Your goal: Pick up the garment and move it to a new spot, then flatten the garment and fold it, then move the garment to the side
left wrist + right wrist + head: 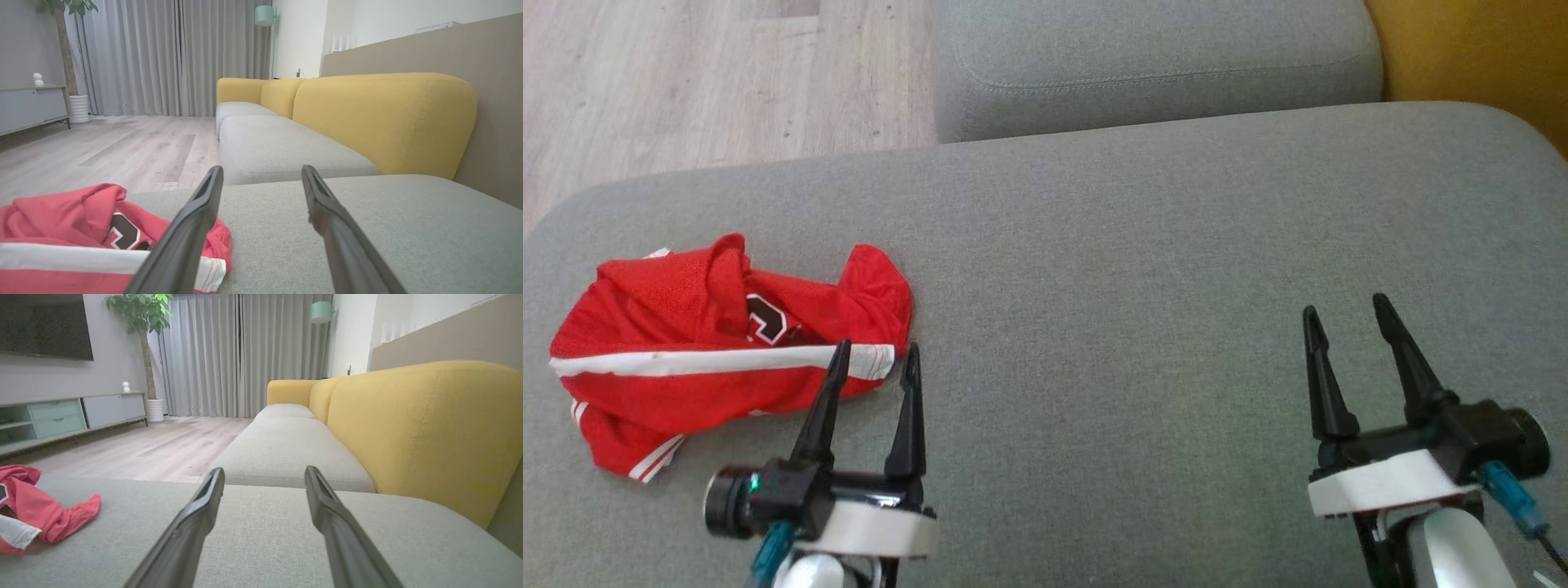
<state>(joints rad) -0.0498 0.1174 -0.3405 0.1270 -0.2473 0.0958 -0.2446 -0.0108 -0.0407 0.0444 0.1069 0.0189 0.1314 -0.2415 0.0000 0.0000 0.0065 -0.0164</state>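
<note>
Your left gripper (877, 347) sits low and nearest in the head view, fingers spread wide with nothing between them. Its left fingertip overlaps the right end of the garment (670, 318), though you cannot tell whether it touches the cloth. Read this as the very first step: the pick-up is not yet made, and none of the flattening or folding is done.

That garment lies bunched at the left end of the grey seat cushion (1135, 269), close to the left edge and short of the rounded far-left corner. It is a red mesh jersey with a broad white band across it, thin white trim at the hem, and part of a dark numeral edged in white showing in a fold. Layers are heaped over each other, so expect it to drape and trail when lifted.

For the next move you likely want the left fingers down on a raised fold near that right end — closing on more than one loose layer — then a carry toward the cushion's bare middle.

Your right gripper (1343, 305) hovers over the cushion's right part, well apart from the garment, fingers likewise splayed and empty.
</note>
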